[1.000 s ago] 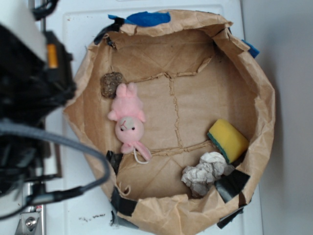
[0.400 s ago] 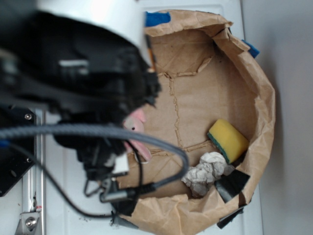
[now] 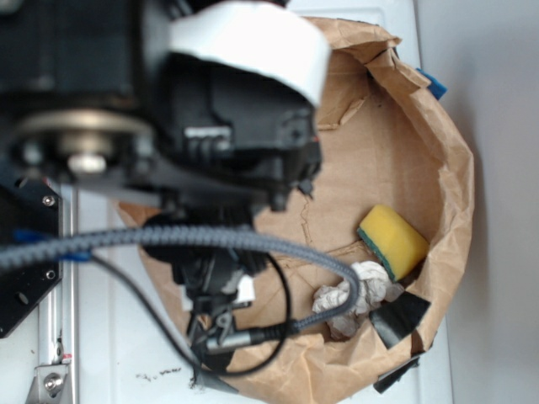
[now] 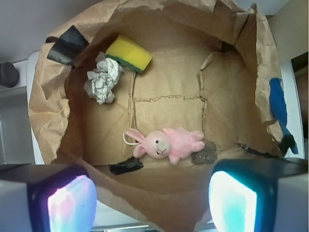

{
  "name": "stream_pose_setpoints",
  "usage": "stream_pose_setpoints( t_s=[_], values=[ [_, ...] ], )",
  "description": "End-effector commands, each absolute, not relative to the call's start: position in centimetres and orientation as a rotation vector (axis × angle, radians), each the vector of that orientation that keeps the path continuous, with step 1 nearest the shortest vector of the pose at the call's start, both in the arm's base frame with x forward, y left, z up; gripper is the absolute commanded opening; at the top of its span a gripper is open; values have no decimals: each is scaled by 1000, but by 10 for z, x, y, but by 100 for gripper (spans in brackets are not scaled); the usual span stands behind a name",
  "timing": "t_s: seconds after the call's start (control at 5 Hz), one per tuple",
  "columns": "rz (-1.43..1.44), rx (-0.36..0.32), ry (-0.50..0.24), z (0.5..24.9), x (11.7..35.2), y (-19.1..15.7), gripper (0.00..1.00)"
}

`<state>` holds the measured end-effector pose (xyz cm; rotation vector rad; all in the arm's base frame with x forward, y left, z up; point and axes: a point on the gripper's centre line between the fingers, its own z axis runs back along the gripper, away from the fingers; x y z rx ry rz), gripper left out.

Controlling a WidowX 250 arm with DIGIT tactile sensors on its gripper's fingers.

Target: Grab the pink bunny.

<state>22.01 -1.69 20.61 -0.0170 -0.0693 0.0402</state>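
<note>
ITEM pink bunny [image 4: 166, 144] | LOC lying on paper-bin [image 4: 48, 116] floor, near wall, btwn cord loop & dark lump [image 4: 205, 153] | GRIPPER [image 4: 152, 198] wide open, empty, above bin | STATUS approach only; descent + grasp left

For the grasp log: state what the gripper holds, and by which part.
Nothing. The gripper is open, and the pink bunny lies untouched on the bag floor.

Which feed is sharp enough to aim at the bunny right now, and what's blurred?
Exterior view: the arm fills the left half, blurred, hiding the bunny. Wrist view: pink bunny sharp and evenly lit; only the gripper fingertips are defocused, glowing pink-cyan.
</note>
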Motion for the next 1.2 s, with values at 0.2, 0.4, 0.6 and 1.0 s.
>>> stream_pose_setpoints(
  t_s=[0.2, 0.4, 0.6, 1.0],
  values=[
    [162, -23, -122, 208, 231, -11, 100],
    [254, -11, -102, 206, 239, -15, 100],
    [503, 15, -155, 205, 242, -17, 100],
    [684, 6, -155, 205, 233, -17, 100]
  ],
)
